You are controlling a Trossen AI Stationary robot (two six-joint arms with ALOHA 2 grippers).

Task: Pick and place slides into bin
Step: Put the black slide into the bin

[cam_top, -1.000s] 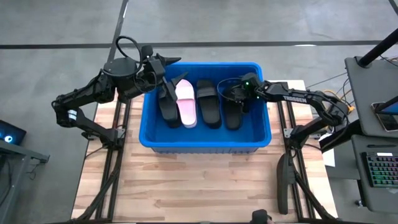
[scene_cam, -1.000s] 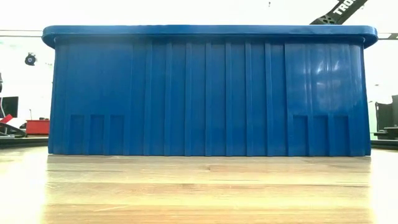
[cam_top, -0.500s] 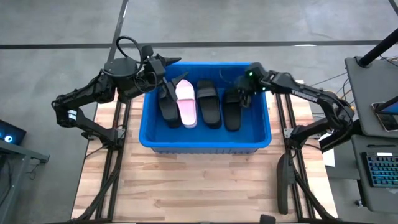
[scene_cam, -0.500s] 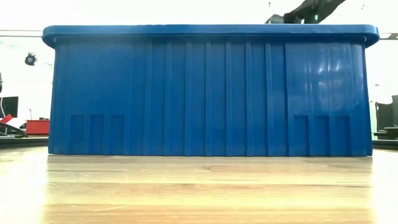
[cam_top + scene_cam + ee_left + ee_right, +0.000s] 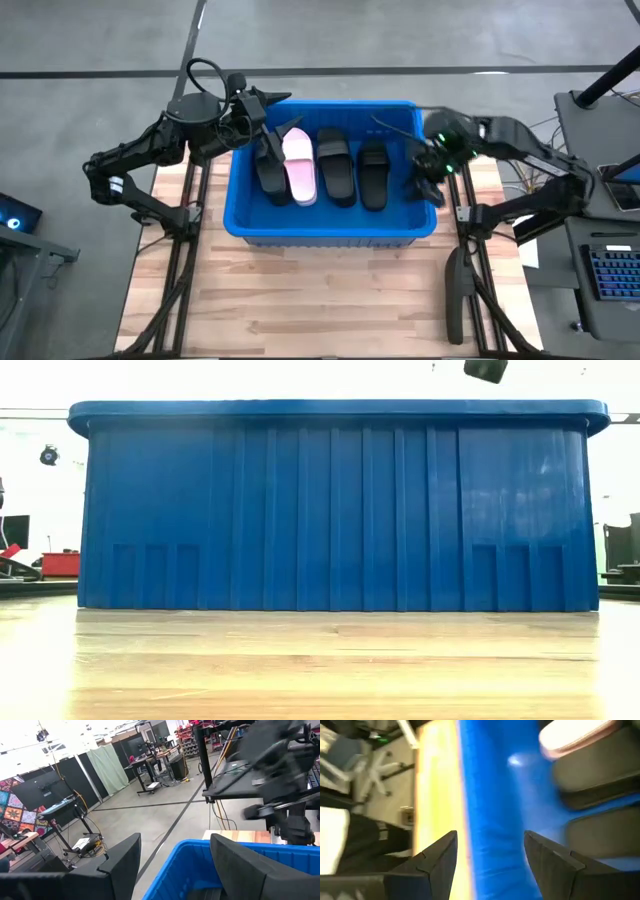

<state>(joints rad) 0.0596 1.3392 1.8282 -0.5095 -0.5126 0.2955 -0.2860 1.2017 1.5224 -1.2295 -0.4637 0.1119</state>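
The blue bin [image 5: 330,228] stands mid-table; its ribbed front wall fills the low view [image 5: 330,510]. Several slides lie side by side on its floor: a black one [image 5: 270,175], a pale pink one [image 5: 299,165], a black one [image 5: 335,168] and a black one [image 5: 373,175]. My left gripper [image 5: 283,110] is open and empty above the bin's far left corner. My right gripper [image 5: 430,186] is open and empty above the bin's right rim. Its wrist view shows the bin's wall [image 5: 490,815], the pink slide [image 5: 575,735] and black slides [image 5: 600,775].
Bare wooden table [image 5: 320,300] lies in front of the bin. A desk with a keyboard [image 5: 610,270] stands past the table's right edge. The left wrist view looks past the bin's rim [image 5: 200,850] to my right arm [image 5: 280,775] and the room.
My right gripper has risen out of the bin from over the rightmost black slide and swung toward the table's right and near edges, to above the bin's right rim. The slide stays on the bin's floor. My left arm has kept still.
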